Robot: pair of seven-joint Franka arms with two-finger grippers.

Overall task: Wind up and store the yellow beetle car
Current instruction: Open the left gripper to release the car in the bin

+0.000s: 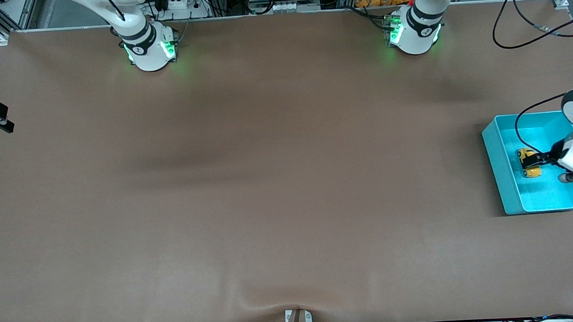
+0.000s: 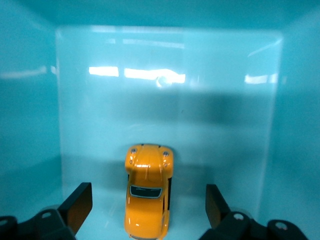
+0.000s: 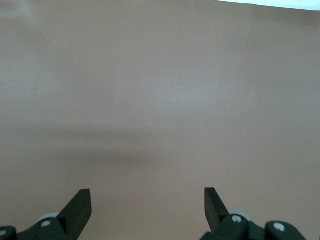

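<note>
The yellow beetle car [image 2: 148, 192] sits on the floor of the turquoise bin [image 1: 500, 169], between the left gripper [image 2: 148, 207]'s wide-spread jaws, touching neither finger. The right gripper [image 3: 147, 210] waits over the bare brown surface [image 3: 160, 100], its jaws also wide apart and holding nothing.

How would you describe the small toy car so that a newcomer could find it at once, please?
Find the turquoise plastic bin at the left arm's end of the brown table. On its floor sits the tiny orange-yellow beetle-shaped toy car, between the open fingers of the left gripper. It is the only object in the bin.
</note>
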